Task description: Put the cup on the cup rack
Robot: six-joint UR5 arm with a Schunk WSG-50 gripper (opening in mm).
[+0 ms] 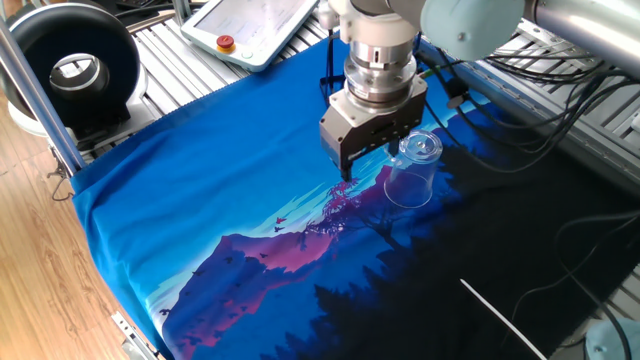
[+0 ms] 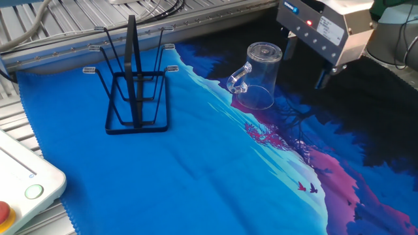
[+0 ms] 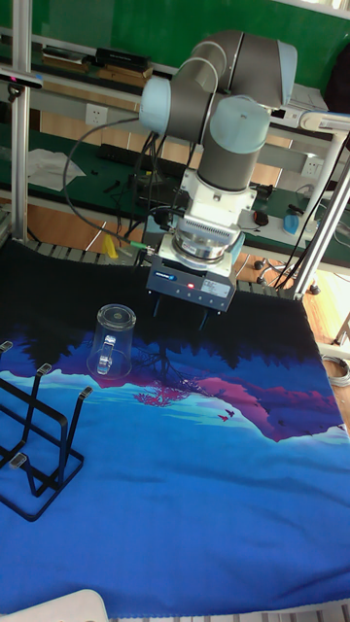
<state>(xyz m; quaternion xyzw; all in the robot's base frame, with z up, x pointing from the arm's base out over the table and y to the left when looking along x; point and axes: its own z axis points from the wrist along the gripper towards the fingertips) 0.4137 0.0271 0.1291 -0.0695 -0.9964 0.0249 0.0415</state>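
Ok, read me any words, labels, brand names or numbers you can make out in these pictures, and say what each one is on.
None can be read.
Gripper: a small blue label and dark marks on its silver body, too small to read.
White pendant: a red button, and a screen too blurred to read.
Cup, cup rack and printed cloth: no text visible.

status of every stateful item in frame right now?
cup: upside down on the cloth, handle toward the cup rack, not gripped
cup rack: upright on the cloth, pegs bare
gripper: open, empty, just above the cloth beside the cup
pendant: lying flat at the table edge, red button up
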